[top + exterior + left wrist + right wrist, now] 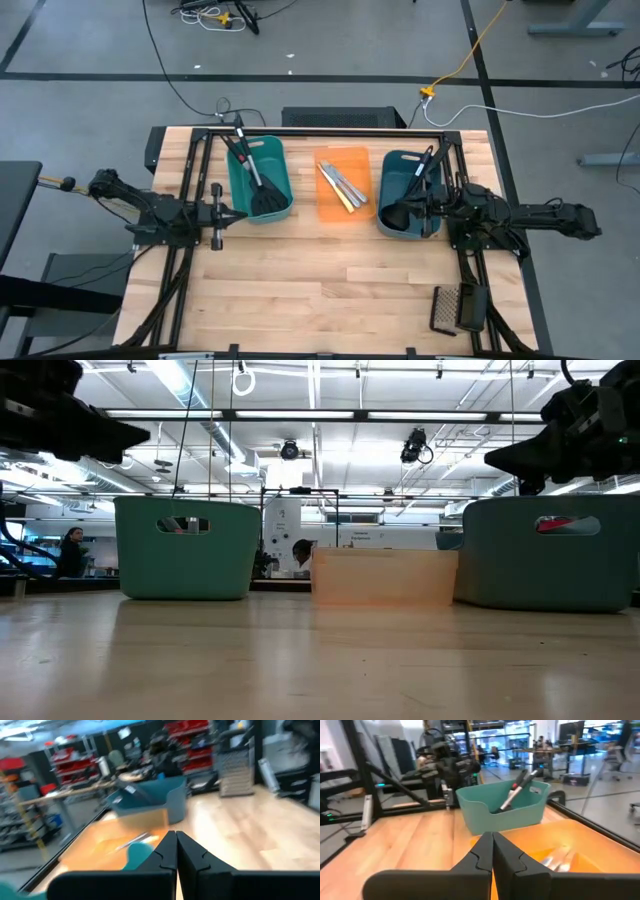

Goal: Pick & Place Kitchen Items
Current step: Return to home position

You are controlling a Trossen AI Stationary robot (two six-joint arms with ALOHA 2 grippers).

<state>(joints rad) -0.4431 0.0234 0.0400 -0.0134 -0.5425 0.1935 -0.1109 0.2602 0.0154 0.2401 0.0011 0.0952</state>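
Note:
Black slotted spatulas [256, 178] [516, 791] lean in the left teal tub [283, 178], their handles against its far rim. Black ladles [412, 188] lie in the right teal tub [392, 170]. Slim silver and yellow knives [343, 186] [559, 860] lie flat in the orange tray [330, 205] between the tubs. My left gripper [238, 213] [176, 840] is shut and holds nothing, level beside the left tub's near left corner. My right gripper [422, 206] [493, 841] is shut and holds nothing, level over the right tub.
A dark mesh grater [455, 308] lies near the table's near right corner. A black frame [320, 132] borders the work area on the far side and both flanks. Bare wood [330, 285] stretches across the near half of the table.

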